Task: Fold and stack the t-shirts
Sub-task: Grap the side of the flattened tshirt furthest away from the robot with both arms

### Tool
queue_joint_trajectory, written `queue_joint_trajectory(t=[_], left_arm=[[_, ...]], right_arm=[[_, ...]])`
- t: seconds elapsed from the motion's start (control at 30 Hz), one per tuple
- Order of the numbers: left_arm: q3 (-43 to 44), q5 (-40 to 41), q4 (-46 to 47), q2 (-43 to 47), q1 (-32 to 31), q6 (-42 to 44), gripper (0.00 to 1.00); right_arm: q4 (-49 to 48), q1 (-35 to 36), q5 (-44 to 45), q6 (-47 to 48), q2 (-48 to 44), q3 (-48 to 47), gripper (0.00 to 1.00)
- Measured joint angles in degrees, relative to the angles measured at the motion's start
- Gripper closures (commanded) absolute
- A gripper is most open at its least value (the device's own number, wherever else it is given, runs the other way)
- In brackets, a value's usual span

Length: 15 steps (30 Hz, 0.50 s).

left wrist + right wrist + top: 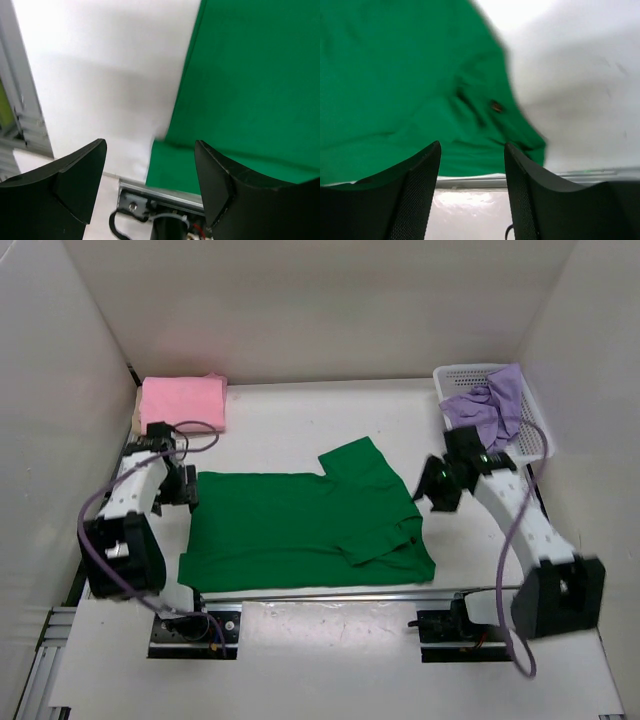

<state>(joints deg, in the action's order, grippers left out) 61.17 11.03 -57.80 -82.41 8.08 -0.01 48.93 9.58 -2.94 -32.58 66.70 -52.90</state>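
Finding one: your left claw (186,486) stands released at the left edge of the green t-shirt (290,530). In its wrist view the fingers (80,172) are parted, with bare worktop (300,415) and the shirt's edge below them and nothing gripped.

Finding two: your right claw (433,486) is likewise released, just beside the shirt's right side. Its fingers (417,185) are spread above rumpled green cloth and clasp none of it.

Finding three: the green t-shirt lies spread on the middle of the worktop. One sleeve points toward the back wall and the other is turned in over the body near the front right corner. Its near edge runs along the metal rail (330,594).

Finding four: the pink t-shirt (182,400) sits folded in the rear left corner. The purple t-shirt (492,405) is heaped unfolded in the white basket (456,372) at the rear right.
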Motion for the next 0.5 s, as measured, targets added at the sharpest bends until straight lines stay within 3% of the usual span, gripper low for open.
queue_joint_trajectory(t=[0.1,0.33,0.4,0.5], left_arm=[[8.20,-1.42,0.94,-9.11,-0.02,0.02,0.18],[23.15,-4.44,6.91,-25.27,-0.02,0.00,0.16],[25.46,-6.03,8.24,-28.04,-0.02,0.00,0.14],[28.59,-8.55,9.73,-31.78,-0.02,0.00,0.14]], right_arm=[[0.09,4.39,0.02,3.89,16.31,-17.40,0.40],[0.28,5.95,1.18,6.88,56.63,-65.22,0.40],[-0.07,6.03,1.25,5.68,65.11,-72.72,0.40],[-1.97,6.03,1.07,2.62,72.78,-75.32,0.38]])
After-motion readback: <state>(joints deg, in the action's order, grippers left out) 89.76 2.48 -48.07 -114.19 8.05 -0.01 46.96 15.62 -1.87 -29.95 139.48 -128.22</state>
